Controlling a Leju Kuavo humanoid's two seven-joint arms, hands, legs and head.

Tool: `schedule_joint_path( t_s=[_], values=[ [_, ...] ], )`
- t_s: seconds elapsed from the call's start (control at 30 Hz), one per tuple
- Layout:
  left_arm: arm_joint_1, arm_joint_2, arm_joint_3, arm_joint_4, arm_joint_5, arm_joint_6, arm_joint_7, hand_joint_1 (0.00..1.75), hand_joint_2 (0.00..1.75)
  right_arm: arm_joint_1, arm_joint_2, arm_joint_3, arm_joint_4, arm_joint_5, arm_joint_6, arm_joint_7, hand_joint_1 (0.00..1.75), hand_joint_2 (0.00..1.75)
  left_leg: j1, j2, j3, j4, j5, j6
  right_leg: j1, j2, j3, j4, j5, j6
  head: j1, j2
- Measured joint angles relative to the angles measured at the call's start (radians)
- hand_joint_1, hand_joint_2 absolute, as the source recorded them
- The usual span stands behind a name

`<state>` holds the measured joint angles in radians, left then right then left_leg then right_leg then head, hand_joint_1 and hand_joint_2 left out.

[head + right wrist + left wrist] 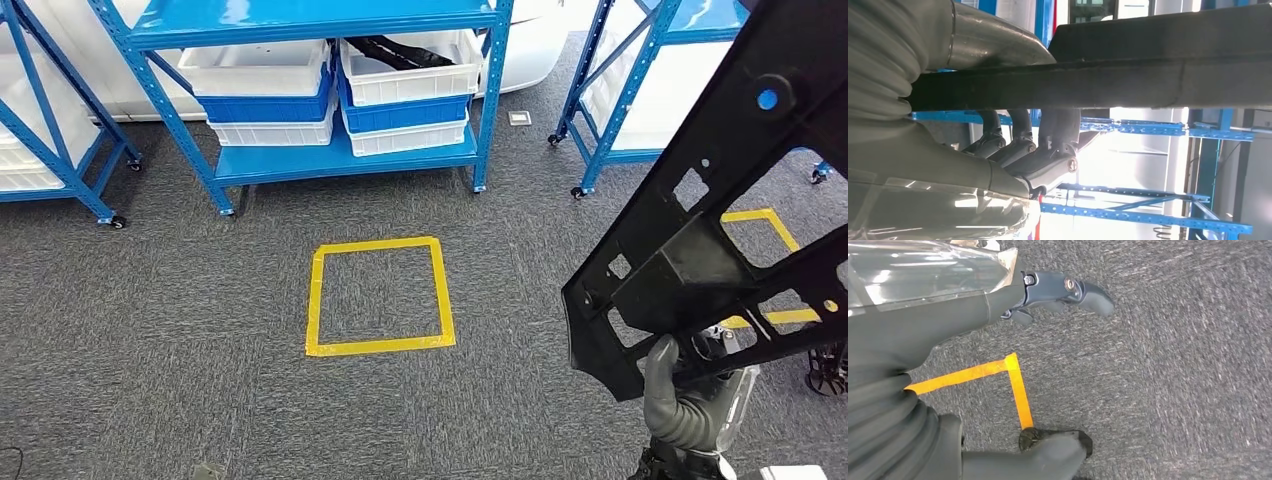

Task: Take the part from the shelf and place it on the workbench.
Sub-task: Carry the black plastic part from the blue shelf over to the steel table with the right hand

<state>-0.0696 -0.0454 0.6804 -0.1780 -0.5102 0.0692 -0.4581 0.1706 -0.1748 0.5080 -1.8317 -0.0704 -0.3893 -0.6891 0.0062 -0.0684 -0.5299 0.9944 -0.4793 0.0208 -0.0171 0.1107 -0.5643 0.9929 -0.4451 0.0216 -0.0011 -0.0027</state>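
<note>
Unmarked black part (700,250) in right hand (685,400)

The right hand (690,395) is raised at the lower right of the head view, thumb up against the near face of the part (720,215) and gripping its lower edge. In the right wrist view, the dark fingers (1023,145) wrap the opposite side of the part. The left hand (998,365) hangs above the carpet, thumb and fingers apart, holding nothing.
</note>
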Motion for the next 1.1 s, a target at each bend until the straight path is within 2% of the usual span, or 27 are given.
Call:
schedule_joint_path(
  t_s=[0.03,0.1,0.17,0.2,0.23,0.27,0.3,0.33,0.37,0.4,0.43,0.47,0.5,0.53,0.6,0.67,0.7,0.73,0.77,0.8,0.83,0.9,0.97,1.0,1.03,1.07,1.1],
  values=[
    [-0.002,-0.002,0.001,0.000,0.002,-0.005,0.003,0.00,1.75,0.000,0.002,0.000,0.000,0.003,0.003,0.000,1.75,1.75,0.000,0.012,-0.001,-0.004,0.005,0.005,-0.001,0.003,-0.008,0.003,0.002,0.006,0.000,0.000],
    [-0.004,-0.004,0.005,0.000,0.006,-0.015,0.007,0.00,1.75,-0.003,0.006,-0.001,0.002,0.009,0.005,0.001,1.75,1.75,0.003,0.038,-0.003,-0.018,0.015,0.018,0.003,-0.029,-0.039,0.047,-0.022,0.009,0.004,0.000],
    [-0.002,-0.004,0.011,0.000,0.009,-0.027,0.013,0.00,1.75,-0.011,0.009,-0.002,0.006,0.018,0.006,0.001,1.75,1.75,0.003,0.067,-0.006,-0.023,0.021,0.025,0.005,-0.078,-0.095,0.167,-0.081,0.006,0.009,0.000],
    [0.000,-0.003,0.015,0.000,0.011,-0.035,0.015,0.00,1.75,-0.014,0.011,-0.002,0.009,0.022,0.006,0.001,1.75,1.75,0.002,0.083,-0.009,-0.023,0.022,0.026,0.003,-0.090,-0.124,0.235,-0.110,0.007,0.012,0.000],
    [0.001,-0.003,0.018,0.000,0.014,-0.046,0.016,0.00,1.75,-0.014,0.013,-0.002,0.013,0.025,0.006,0.001,1.75,1.75,0.002,0.098,-0.010,-0.022,0.022,0.026,0.001,-0.095,-0.141,0.281,-0.125,0.013,0.012,0.000],
    [0.001,-0.003,0.021,0.000,0.018,-0.056,0.016,0.00,1.75,-0.015,0.016,-0.002,0.018,0.028,0.005,0.001,1.75,1.75,0.002,0.112,-0.011,-0.022,0.022,0.026,-0.002,-0.099,-0.139,0.291,-0.126,0.021,0.012,0.000],
    [0.001,-0.004,0.023,0.000,0.021,-0.067,0.016,0.00,1.75,-0.015,0.017,-0.002,0.024,0.032,0.005,0.000,1.75,1.75,0.002,0.125,-0.011,-0.021,0.022,0.025,-0.005,-0.106,-0.114,0.258,-0.110,0.032,0.012,0.000],
    [0.000,-0.004,0.024,0.000,0.023,-0.074,0.016,0.00,1.75,-0.016,0.019,-0.002,0.029,0.035,0.004,-0.001,1.75,1.75,0.002,0.137,-0.011,-0.019,0.022,0.023,-0.009,-0.118,-0.073,0.190,-0.086,0.042,0.012,0.000],
    [0.000,-0.005,0.026,0.000,0.025,-0.079,0.016,0.00,1.75,-0.018,0.021,-0.002,0.033,0.038,0.004,-0.002,1.75,1.75,0.001,0.148,-0.011,-0.016,0.021,0.020,-0.011,-0.141,-0.027,0.110,-0.064,0.049,0.013,0.000],
    [0.000,-0.005,0.027,0.000,0.026,-0.082,0.016,0.00,1.75,-0.020,0.023,-0.002,0.037,0.041,0.004,-0.003,1.75,1.75,-0.001,0.157,-0.011,-0.013,0.019,0.014,-0.010,-0.158,0.008,0.046,-0.046,0.048,0.012,0.000],
    [0.000,-0.005,0.028,0.000,0.028,-0.083,0.017,0.00,1.75,-0.021,0.025,-0.002,0.040,0.042,0.004,-0.004,1.75,1.75,-0.003,0.166,-0.012,-0.010,0.018,0.008,-0.008,-0.169,0.028,0.007,-0.036,0.043,0.010,0.000],
    [-0.001,-0.004,0.029,0.000,0.028,-0.084,0.017,0.00,1.75,-0.022,0.027,-0.002,0.043,0.043,0.003,-0.004,1.75,1.75,-0.005,0.174,-0.012,-0.009,0.018,0.002,-0.005,-0.171,0.032,-0.008,-0.032,0.035,0.009,0.000],
    [-0.001,-0.005,0.031,0.000,0.029,-0.085,0.017,0.00,1.75,-0.022,0.028,-0.002,0.046,0.043,0.003,-0.005,1.75,1.75,-0.004,0.183,-0.011,-0.009,0.019,-0.004,-0.002,-0.160,0.026,-0.008,-0.028,0.027,0.008,0.000],
    [-0.002,-0.005,0.032,0.000,0.029,-0.085,0.017,0.00,1.75,-0.022,0.029,-0.002,0.049,0.043,0.003,-0.005,1.75,1.75,0.000,0.184,-0.012,-0.008,0.018,-0.010,-0.006,-0.149,0.024,-0.010,-0.024,0.018,0.007,0.000],
    [-0.004,-0.006,0.033,0.000,0.029,-0.086,0.017,0.00,1.75,-0.024,0.033,-0.002,0.053,0.043,0.003,-0.005,1.75,1.75,0.006,0.148,-0.023,0.023,-0.012,-0.023,-0.013,-0.130,0.021,-0.015,-0.016,0.001,0.003,0.000],
    [-0.001,-0.005,0.036,0.000,0.029,-0.086,0.017,0.00,1.75,-0.026,0.037,-0.002,0.056,0.043,0.003,-0.005,1.75,1.75,0.009,0.090,-0.068,0.135,-0.084,-0.030,-0.014,-0.112,0.019,-0.016,-0.009,-0.011,-0.001,0.000],
    [0.001,-0.004,0.038,0.000,0.029,-0.086,0.017,0.00,1.75,-0.026,0.039,-0.002,0.059,0.043,0.003,-0.005,1.75,1.75,0.010,0.076,-0.097,0.206,-0.120,-0.031,-0.012,-0.103,0.015,-0.015,-0.006,-0.016,-0.002,0.000],
    [0.003,-0.004,0.040,0.000,0.029,-0.086,0.017,0.00,1.75,-0.026,0.040,-0.002,0.061,0.043,0.003,-0.005,1.75,1.75,0.010,0.070,-0.120,0.262,-0.140,-0.032,-0.011,-0.091,0.012,-0.014,-0.004,-0.018,-0.002,0.000],
    [0.004,-0.003,0.041,0.000,0.029,-0.086,0.017,0.00,1.75,-0.025,0.041,-0.002,0.063,0.043,0.003,-0.005,1.75,1.75,0.011,0.067,-0.128,0.283,-0.139,-0.032,-0.010,-0.079,0.010,-0.012,-0.003,-0.019,-0.002,0.000],
    [0.004,-0.003,0.042,0.000,0.029,-0.086,0.017,0.00,1.75,-0.025,0.041,-0.002,0.066,0.043,0.003,-0.005,1.75,1.75,0.012,0.065,-0.116,0.263,-0.118,-0.032,-0.010,-0.067,0.009,-0.010,-0.003,-0.020,-0.001,0.000],
    [0.004,-0.003,0.043,0.000,0.029,-0.087,0.017,0.00,1.75,-0.025,0.043,-0.002,0.067,0.044,0.003,-0.005,1.75,1.75,0.014,0.060,-0.087,0.207,-0.084,-0.031,-0.010,-0.054,0.009,-0.006,-0.003,-0.019,-0.002,0.000],
    [0.004,-0.002,0.043,0.000,0.029,-0.088,0.020,0.00,1.75,-0.027,0.046,-0.002,0.069,0.048,0.000,-0.005,1.75,1.75,0.021,0.015,-0.021,0.071,-0.028,-0.030,-0.010,-0.029,0.004,0.003,-0.003,-0.016,-0.002,0.000],
    [0.004,-0.002,0.045,0.000,0.031,-0.091,0.028,0.00,1.75,-0.030,0.055,0.001,0.073,0.062,-0.008,-0.005,1.75,1.75,0.023,-0.022,0.002,0.014,-0.017,-0.028,-0.007,-0.007,-0.011,0.009,0.002,-0.004,-0.002,0.000],
    [0.003,-0.001,0.046,0.000,0.033,-0.093,0.033,0.00,1.75,-0.031,0.061,0.005,0.076,0.071,-0.014,-0.006,1.75,1.75,0.020,-0.020,0.000,0.011,-0.018,-0.024,-0.007,0.005,-0.020,0.009,0.007,0.005,-0.002,0.000],
    [0.002,0.000,0.048,0.000,0.035,-0.095,0.038,0.00,1.75,-0.031,0.068,0.010,0.081,0.080,-0.021,-0.006,1.75,1.75,0.018,-0.006,-0.002,0.009,-0.014,-0.017,-0.008,0.017,-0.028,0.007,0.012,0.013,-0.002,0.000],
    [-0.001,0.001,0.049,0.000,0.038,-0.096,0.042,0.00,1.75,-0.031,0.074,0.015,0.085,0.086,-0.028,-0.006,1.75,1.75,0.017,0.007,-0.003,0.005,-0.009,-0.009,-0.009,0.016,-0.037,0.011,0.012,0.019,-0.001,0.000],
    [-0.003,0.003,0.051,0.000,0.040,-0.095,0.046,0.00,1.75,-0.033,0.080,0.021,0.091,0.091,-0.034,-0.006,1.75,1.75,0.018,0.022,-0.003,0.000,-0.003,0.000,-0.008,-0.001,-0.050,0.029,0.003,0.021,0.002,0.000]
  ],
)
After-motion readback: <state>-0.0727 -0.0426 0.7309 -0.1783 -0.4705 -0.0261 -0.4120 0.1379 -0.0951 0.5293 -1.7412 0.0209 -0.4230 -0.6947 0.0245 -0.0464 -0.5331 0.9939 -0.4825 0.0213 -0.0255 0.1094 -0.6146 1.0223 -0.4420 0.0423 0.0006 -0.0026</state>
